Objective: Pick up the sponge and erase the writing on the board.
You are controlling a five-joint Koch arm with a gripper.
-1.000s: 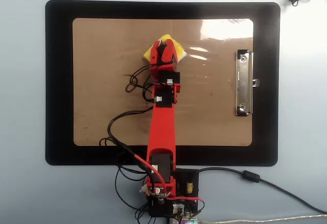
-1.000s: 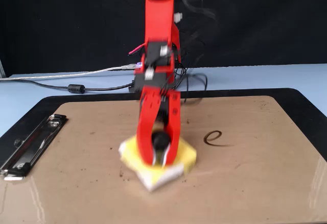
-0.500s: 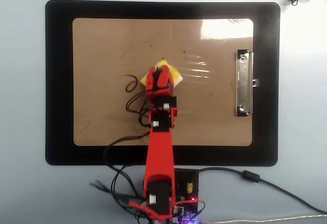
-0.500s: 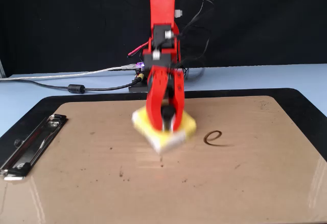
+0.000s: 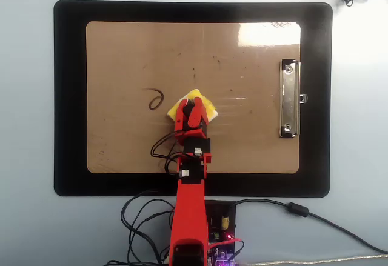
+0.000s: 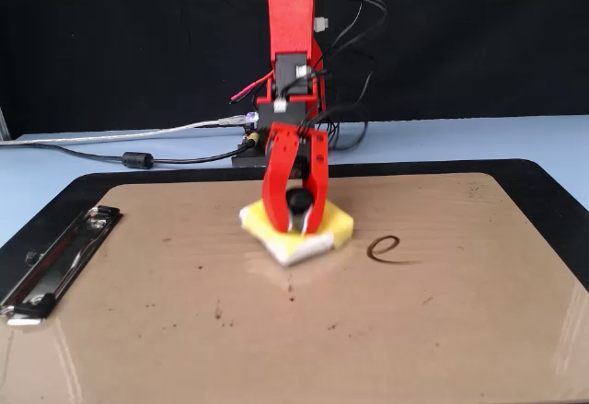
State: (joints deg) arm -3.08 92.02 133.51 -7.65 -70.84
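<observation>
The red hand [image 6: 296,223], clamped on the soft yellow square sponge [image 6: 336,228], has dragged it back across the glossy tan clipboard board [image 5: 121,48] toward the arm's base, leaving one dark looped marker letter [image 5: 155,99] beside it to wipe.

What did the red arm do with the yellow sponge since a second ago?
The red tool, gripping the small yellow square sponge, dragged it down the overhead view, back toward the arm's base, across the tan glossy clipboard. The single dark marker letter left on it stayed unwiped, and the silver clip stayed put.
</observation>
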